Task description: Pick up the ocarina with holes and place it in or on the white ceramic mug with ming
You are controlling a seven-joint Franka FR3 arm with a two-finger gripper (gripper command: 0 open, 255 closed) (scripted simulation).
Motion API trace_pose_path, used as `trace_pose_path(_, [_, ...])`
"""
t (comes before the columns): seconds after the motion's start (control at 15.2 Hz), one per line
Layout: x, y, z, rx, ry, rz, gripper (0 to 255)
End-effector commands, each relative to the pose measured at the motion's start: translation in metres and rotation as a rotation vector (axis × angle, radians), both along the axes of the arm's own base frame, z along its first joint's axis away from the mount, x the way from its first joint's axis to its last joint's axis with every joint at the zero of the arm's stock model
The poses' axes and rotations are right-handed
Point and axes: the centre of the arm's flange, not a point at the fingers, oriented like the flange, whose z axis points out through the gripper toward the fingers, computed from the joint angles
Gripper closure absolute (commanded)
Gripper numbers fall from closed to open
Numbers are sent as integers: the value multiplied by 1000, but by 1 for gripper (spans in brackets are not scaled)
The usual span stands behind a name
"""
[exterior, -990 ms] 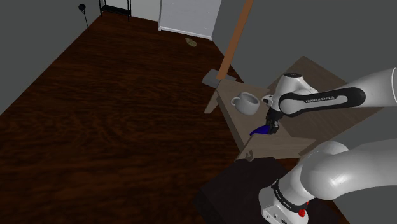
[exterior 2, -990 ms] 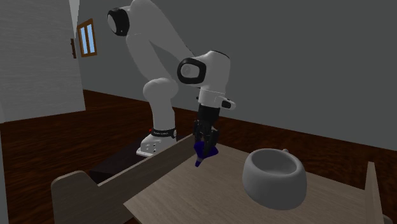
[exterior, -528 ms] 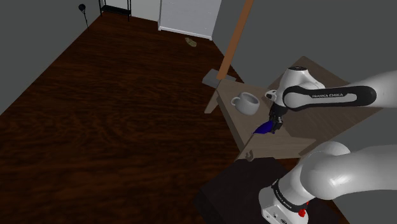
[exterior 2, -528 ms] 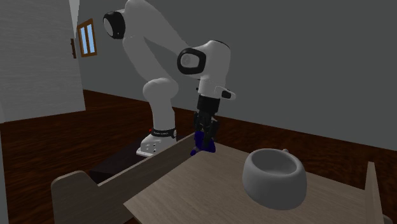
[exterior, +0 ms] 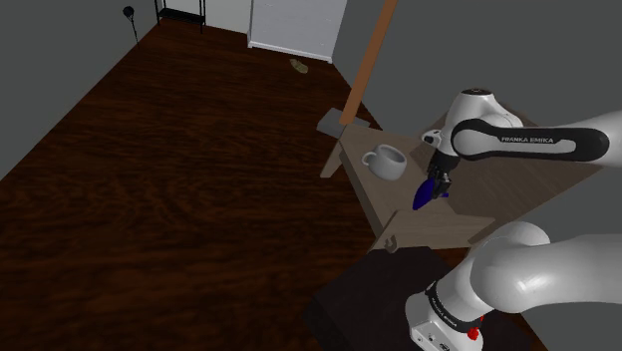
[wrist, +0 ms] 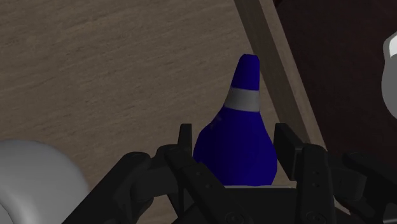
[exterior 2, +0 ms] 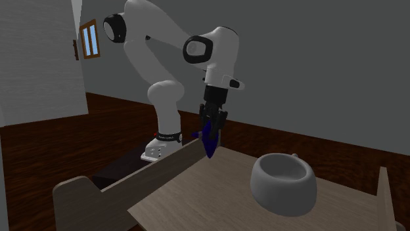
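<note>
While the blue ocarina [exterior: 424,195] hangs clamped in the black gripper [exterior: 436,185] at the right of the shoulder view, it sits above the wood-grain table [exterior: 498,115], to the lower right of the pale mug [exterior: 385,162] and apart from it. The carry across could fall short or go wide, so the ocarina might strike the rim or drop beside the mug.

At the centre of the second exterior view, the ocarina [exterior 2: 210,139] points its narrow end down, clear of the tabletop, and the mug [exterior 2: 282,184] stands at lower right with its mouth open upward. A raised side board [exterior 2: 151,177] runs just beside the tip, so a low sweep might clip it.

Seen from the wrist, both fingers [wrist: 287,147] press the ocarina's fat body. That rounded, tapering shape may slip out if the grip is slack.
</note>
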Motion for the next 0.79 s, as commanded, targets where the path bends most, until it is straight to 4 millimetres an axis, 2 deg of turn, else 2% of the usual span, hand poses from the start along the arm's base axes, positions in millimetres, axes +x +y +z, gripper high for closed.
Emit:
trace_pose_path(0.0, [-1,1,11,0,0,0,255])
trace_pose_path(0.73, [-1,1,69,0,0,0,255])
